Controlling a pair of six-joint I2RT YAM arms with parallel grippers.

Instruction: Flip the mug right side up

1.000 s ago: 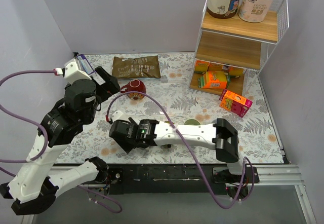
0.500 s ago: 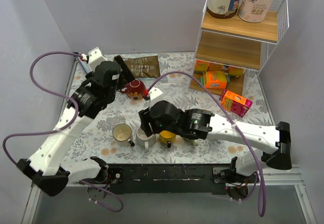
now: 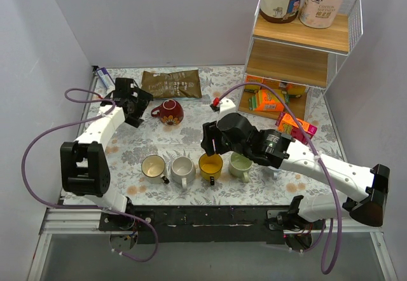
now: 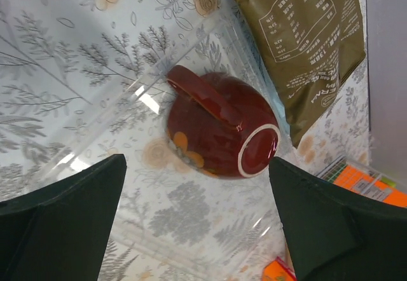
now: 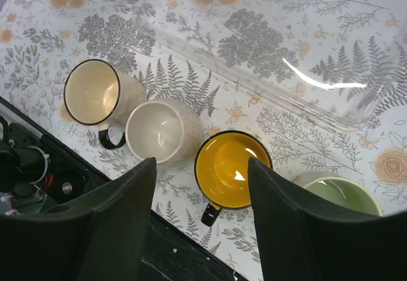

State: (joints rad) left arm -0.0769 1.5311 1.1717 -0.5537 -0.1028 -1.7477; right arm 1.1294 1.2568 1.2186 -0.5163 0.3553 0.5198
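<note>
Red mug, one glossy, round-bellied piece with an orange flower, sat base up on the floral table, just beside one brown foil pouch. Five more mugs stood upright in a near row: cream mug, white mug, yellow mug, green mug and pale blue mug, the last partly hidden under the right arm. Left gripper hung spread wide above the red one, empty. Right gripper gaped wide over the row, empty too.
</note>
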